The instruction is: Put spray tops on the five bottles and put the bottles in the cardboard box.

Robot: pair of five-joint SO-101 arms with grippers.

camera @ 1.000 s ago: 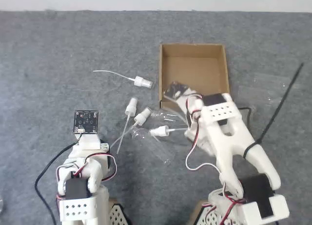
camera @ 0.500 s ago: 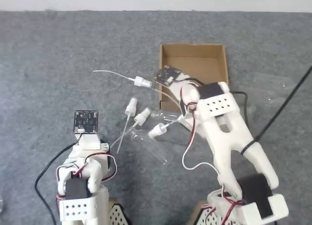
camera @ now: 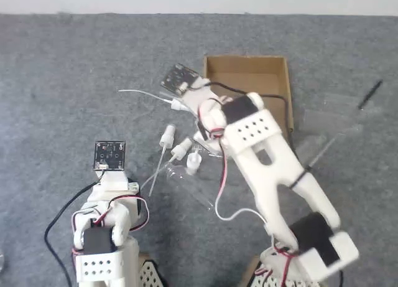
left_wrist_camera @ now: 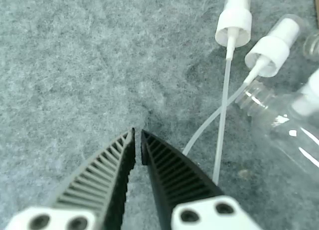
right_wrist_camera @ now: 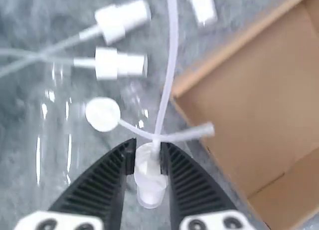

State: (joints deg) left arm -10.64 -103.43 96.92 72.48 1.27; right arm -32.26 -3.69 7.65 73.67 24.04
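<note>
Right gripper tight around a spray top, cardboard box and bottles beside; left gripper closed, empty.

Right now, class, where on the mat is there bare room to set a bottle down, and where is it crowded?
Bare mat lies left of the spray tops, and the cardboard box floor looks bare. Crowded where tops and bottles lie by the right hand.

A robotics lab bench: grey felt table, white arms trailing bare wires.
</note>
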